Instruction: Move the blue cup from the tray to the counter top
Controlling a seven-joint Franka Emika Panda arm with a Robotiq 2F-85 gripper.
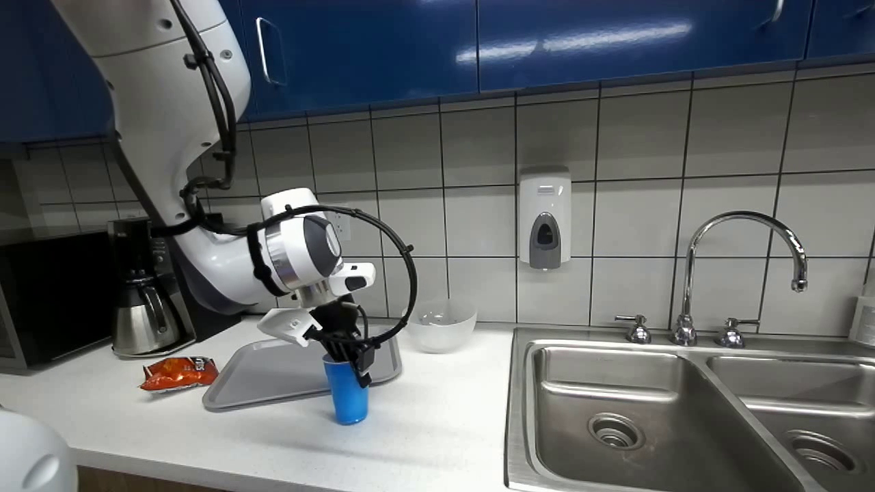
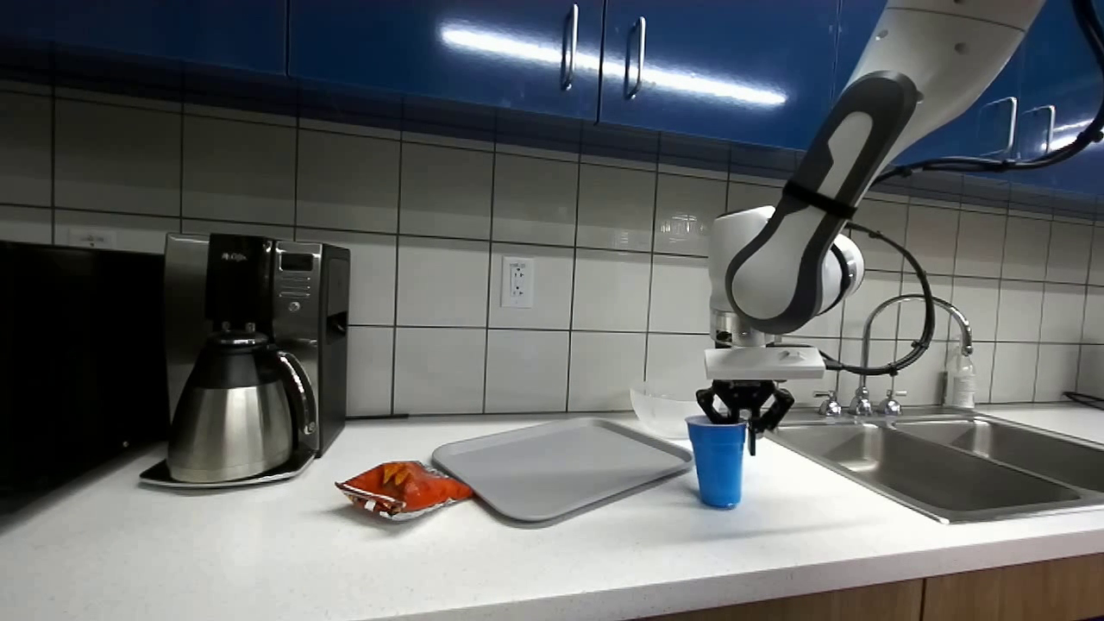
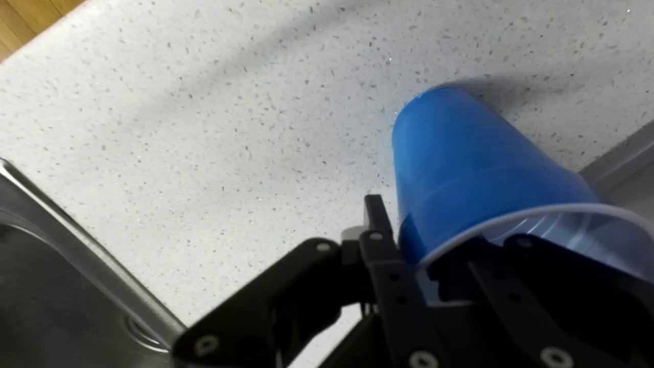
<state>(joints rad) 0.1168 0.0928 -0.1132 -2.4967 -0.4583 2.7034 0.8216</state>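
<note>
1. The blue cup (image 2: pixel 720 470) was bright, smooth plastic, wider at the mouth than at the base, with a pale rim and a whitish inside in the wrist view.
2. It was upright in both exterior views, in the lower half of the frame; in the wrist view it filled much of the right side, its mouth toward the lower right.
3. It was off the grey tray (image 2: pixel 561 470), just beside the tray's right-hand corner in an exterior view, over the white, speckled counter (image 2: pixel 431 561). A shadow met its base in the wrist view, but I could not tell for sure whether the base touched the surface.
4. The gripper (image 3: pixel 415 250) showed along the bottom of the wrist view, with 1 finger (image 3: pixel 379 225) against the outside of the cup and 1 inside its mouth.
5. The jaws were nearly together, only a narrow gap left, but were opening around the cup's side at the rim.
6. An orange-red snack bag (image 2: pixel 404 489) lay just beside the tray, to its left in both exterior views. A clear bowl (image 1: pixel 443 333) stood at the tray's upper right.
7. The sink (image 1: pixel 523 410) was at the lower right in both exterior views, the coffee maker (image 2: pixel 302 328) at the left.
</note>
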